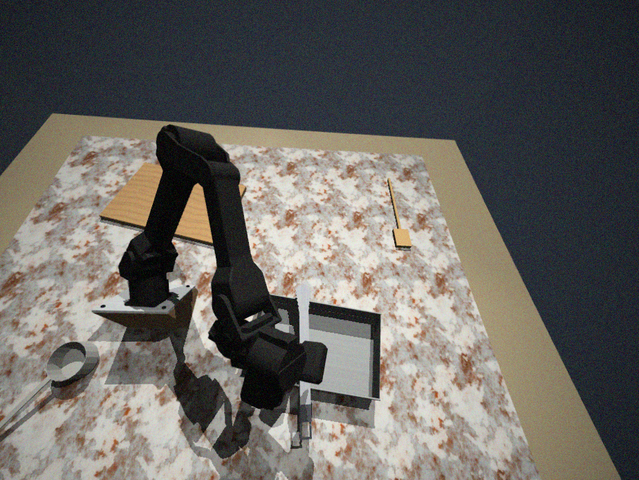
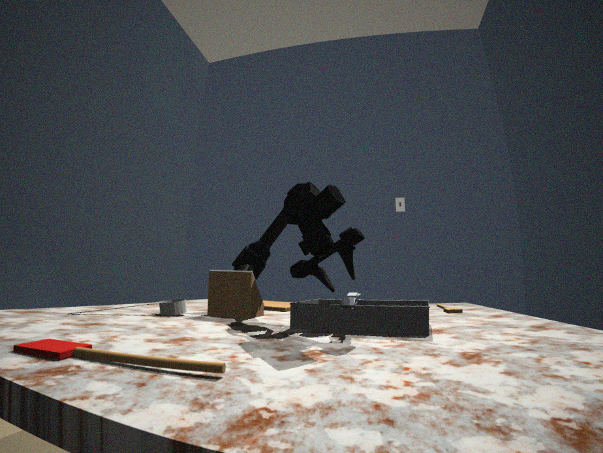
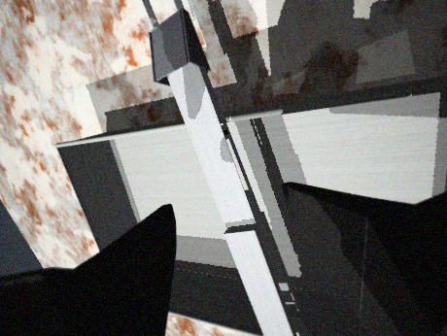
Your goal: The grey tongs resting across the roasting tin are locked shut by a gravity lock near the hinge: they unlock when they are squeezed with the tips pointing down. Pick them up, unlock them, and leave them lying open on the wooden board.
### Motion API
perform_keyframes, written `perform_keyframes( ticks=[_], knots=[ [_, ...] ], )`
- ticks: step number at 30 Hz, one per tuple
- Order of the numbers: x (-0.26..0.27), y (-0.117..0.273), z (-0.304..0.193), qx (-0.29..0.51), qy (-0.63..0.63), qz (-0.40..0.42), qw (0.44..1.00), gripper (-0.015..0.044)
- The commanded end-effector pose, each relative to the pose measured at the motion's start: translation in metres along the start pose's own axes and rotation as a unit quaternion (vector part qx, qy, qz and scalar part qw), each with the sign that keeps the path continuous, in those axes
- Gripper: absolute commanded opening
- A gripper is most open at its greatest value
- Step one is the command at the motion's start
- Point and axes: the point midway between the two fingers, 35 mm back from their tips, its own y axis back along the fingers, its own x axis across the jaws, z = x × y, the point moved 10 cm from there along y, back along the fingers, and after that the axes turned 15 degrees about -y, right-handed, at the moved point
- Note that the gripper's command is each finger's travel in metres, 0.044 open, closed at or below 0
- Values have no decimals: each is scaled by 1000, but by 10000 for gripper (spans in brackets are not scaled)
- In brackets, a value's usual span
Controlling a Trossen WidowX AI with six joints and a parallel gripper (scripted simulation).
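The grey tongs [image 1: 303, 320] [image 2: 352, 298] [image 3: 204, 146] lie closed across the roasting tin [image 1: 376, 356] [image 2: 380, 320] [image 3: 87, 184]. One end, with a dark grey block and thin loops, overhangs the tin's near side in the top view. My gripper [image 2: 343, 285] [image 3: 228, 202] is open and empty. It points down above the tongs, with a finger on either side of their line in the wrist view and a gap beneath the tips in the exterior view. The arm hides its fingers in the top view. The wooden board [image 1: 128, 198] [image 2: 277, 306] lies flat at the back left, partly behind the arm.
A round grey pan [image 1: 61, 364] [image 2: 173, 307] with a long handle lies at the left. A wooden spatula [image 1: 402, 238] [image 2: 452, 310] lies at the back right. A red-headed tool [image 2: 53, 348] lies front left in the exterior view. The arm's base block [image 2: 231, 294] stands left of the tin.
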Motion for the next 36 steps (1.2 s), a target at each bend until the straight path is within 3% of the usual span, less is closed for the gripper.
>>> perform_keyframes(
  ticks=[1, 36],
  knots=[
    [-3, 2, 0, -2, -4, 0, 1000, 260],
    [0, -49, 0, -3, -3, -1, 1000, 260]
  ],
)
